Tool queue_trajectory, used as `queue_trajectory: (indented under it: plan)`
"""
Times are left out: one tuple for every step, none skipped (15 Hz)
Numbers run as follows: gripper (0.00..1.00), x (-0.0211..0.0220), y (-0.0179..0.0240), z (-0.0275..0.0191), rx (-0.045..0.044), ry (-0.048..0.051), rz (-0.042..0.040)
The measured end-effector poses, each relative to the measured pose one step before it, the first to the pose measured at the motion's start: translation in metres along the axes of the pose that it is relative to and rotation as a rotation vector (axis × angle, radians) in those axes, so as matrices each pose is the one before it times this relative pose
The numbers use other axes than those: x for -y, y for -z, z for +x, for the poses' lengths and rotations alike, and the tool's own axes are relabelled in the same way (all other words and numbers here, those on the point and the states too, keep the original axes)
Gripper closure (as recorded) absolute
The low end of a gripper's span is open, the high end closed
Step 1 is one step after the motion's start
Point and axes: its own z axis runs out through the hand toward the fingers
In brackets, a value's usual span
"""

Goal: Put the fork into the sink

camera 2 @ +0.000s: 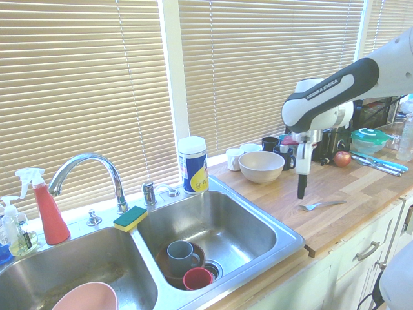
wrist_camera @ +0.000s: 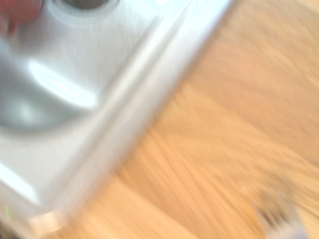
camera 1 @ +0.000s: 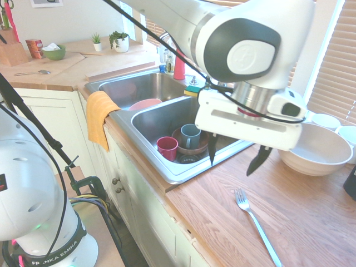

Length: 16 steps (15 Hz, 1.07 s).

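Note:
The fork (camera 1: pixel 257 224) lies flat on the wooden counter to the right of the sink (camera 1: pixel 167 167), with its tines towards the basin. My gripper (camera 1: pixel 235 159) hangs open and empty above the counter, between the sink's corner and the fork, its fingers pointing down. In the second exterior view the gripper (camera 2: pixel 301 186) hovers just above and left of the fork (camera 2: pixel 322 205), beyond the sink's rim (camera 2: pixel 284 248). The blurred wrist view shows the sink's corner (wrist_camera: pixel 99 99) and the fork's tines (wrist_camera: pixel 275 211) on the wood.
The right basin holds a grey mug (camera 1: pixel 190 135) in a brown bowl and a red cup (camera 1: pixel 167 147). A pink bowl (camera 2: pixel 85 298) sits in the left basin. A large off-white bowl (camera 1: pixel 314 149) stands on the counter. An orange cloth (camera 1: pixel 99 117) hangs over the sink's front edge.

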Motion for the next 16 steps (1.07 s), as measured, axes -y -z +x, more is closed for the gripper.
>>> queue_trajectory:
  plan:
    - [0.0,-0.01101,-0.00497,0.00187,-0.01544,0.05678,-0.01568]
    - [0.0,-0.01013,-0.00811,0.00303,-0.02616,0.04697,-0.01709]
    - [0.0,-0.01182,-0.00996,0.00139,-0.01628,0.02863,-0.01326]
    - [0.0,-0.01189,-0.00997,-0.00114,-0.00404,0.0138,-0.00813]
    - [0.0,-0.00978,-0.00808,-0.00216,-0.00084,0.00613,-0.00601]
    - [0.0,-0.00799,-0.00708,-0.00286,0.00343,0.00225,-0.00332]
    - [0.0,-0.00535,-0.00605,-0.00278,0.00212,0.00245,-0.00253]
    - [0.0,-0.00176,-0.00566,-0.00339,0.00074,0.00306,-0.00041]
    - [0.0,0.00093,-0.00538,-0.00374,0.00432,0.00385,0.0038]
    - [0.0,0.00182,-0.00453,-0.00331,0.00159,0.00599,0.00188]
    - [1.0,0.00347,-0.0051,-0.00224,-0.00129,0.00777,0.00005]
    - [1.0,0.00365,-0.00454,-0.00122,-0.00193,0.00638,-0.00053]
    - [1.0,0.00266,-0.00215,0.00005,-0.0008,0.00634,-0.00046]
    - [1.0,0.00205,-0.00063,0.00119,-0.00423,0.00567,-0.00301]
    - [1.0,0.00121,-0.0002,0.0012,-0.0056,0.00343,-0.00336]
    - [1.0,0.00068,-0.00026,0.00153,-0.00816,0.00303,-0.00615]
